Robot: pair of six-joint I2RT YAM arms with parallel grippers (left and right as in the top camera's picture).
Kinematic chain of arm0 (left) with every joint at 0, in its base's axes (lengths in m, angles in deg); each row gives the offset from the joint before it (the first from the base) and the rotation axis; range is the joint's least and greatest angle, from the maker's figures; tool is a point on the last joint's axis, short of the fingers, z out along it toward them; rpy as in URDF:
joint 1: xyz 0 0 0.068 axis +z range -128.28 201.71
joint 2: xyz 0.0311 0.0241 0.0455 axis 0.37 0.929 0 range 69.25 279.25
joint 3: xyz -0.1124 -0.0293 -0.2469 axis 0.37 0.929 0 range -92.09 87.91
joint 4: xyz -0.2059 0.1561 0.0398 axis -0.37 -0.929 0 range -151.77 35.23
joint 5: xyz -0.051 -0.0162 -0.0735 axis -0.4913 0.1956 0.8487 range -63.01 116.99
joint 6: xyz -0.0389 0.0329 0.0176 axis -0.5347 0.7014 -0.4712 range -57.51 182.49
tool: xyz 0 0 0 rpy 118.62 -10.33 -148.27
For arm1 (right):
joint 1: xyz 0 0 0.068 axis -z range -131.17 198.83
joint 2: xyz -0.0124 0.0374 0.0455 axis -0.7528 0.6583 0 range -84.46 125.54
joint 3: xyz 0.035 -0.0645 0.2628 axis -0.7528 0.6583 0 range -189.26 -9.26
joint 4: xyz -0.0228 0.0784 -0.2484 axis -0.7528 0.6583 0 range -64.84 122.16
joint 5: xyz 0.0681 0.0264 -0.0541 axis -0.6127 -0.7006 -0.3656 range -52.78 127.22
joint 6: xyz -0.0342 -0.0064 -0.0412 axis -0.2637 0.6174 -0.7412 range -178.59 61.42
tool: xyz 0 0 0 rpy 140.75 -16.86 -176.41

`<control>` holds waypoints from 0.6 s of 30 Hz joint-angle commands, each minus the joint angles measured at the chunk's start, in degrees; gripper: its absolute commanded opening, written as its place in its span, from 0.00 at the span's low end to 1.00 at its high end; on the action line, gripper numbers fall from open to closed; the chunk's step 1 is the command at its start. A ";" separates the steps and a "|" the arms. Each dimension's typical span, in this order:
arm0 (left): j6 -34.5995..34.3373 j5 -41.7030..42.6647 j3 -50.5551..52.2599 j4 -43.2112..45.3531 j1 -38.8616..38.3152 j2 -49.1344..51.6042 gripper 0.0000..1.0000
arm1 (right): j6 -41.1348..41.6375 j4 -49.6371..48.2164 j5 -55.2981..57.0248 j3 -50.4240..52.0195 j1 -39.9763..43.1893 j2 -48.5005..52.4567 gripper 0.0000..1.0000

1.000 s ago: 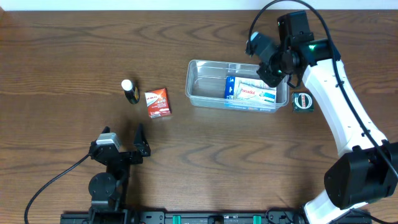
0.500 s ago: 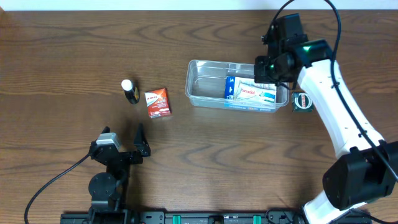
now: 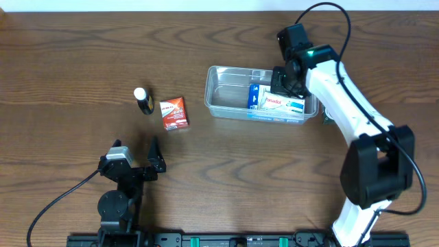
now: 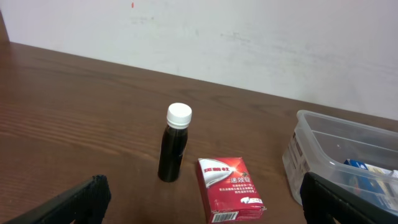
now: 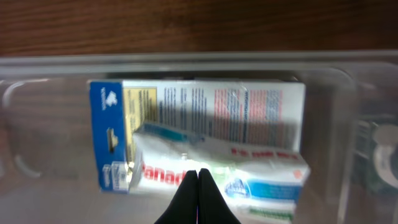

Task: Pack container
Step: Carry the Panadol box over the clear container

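The clear plastic container (image 3: 226, 96) lies right of the table's middle and holds a blue-and-white box (image 3: 255, 96) and a white Panadol box (image 3: 282, 104). My right gripper (image 3: 280, 82) hovers over the tub's right part, shut and empty. In the right wrist view its shut fingertips (image 5: 199, 172) point down at the Panadol box (image 5: 249, 177), which lies on the blue-and-white box (image 5: 186, 112). My left gripper (image 3: 146, 161) rests open near the front left. In the left wrist view the left gripper (image 4: 202, 202) faces a small red-and-white box (image 4: 227, 186), a dark bottle with a white cap (image 4: 174, 149) and the container's end (image 4: 311, 146).
The dark bottle (image 3: 142, 100) and the red-and-white box (image 3: 173, 113) stand left of the container. A small dark green square box with a white ring on it lies just right of the tub, mostly hidden by the right arm. A white wall runs along the table's far edge.
My right gripper has come down and turned above the tub's right part. The left arm and the loose things have not moved.
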 commanded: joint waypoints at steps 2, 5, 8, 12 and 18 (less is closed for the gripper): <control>0.55 -0.09 1.20 -1.86 0.02 -0.26 0.98 | 1.20 -1.90 1.49 0.22 -0.50 2.16 0.01; 0.52 -0.09 1.20 -1.86 0.02 -0.26 0.98 | 1.20 -3.34 1.57 0.22 -0.50 2.43 0.01; 0.55 -0.09 1.20 -1.86 0.02 -0.26 0.98 | 1.25 -3.48 3.72 0.22 -0.50 2.45 0.01; 0.52 -0.09 1.20 -1.86 0.02 -0.26 0.98 | 1.25 -3.02 4.31 0.28 -0.50 3.45 0.01; 0.52 -0.09 1.20 -1.86 0.02 -0.26 0.98 | 1.25 -2.43 3.82 0.28 -0.52 5.88 0.01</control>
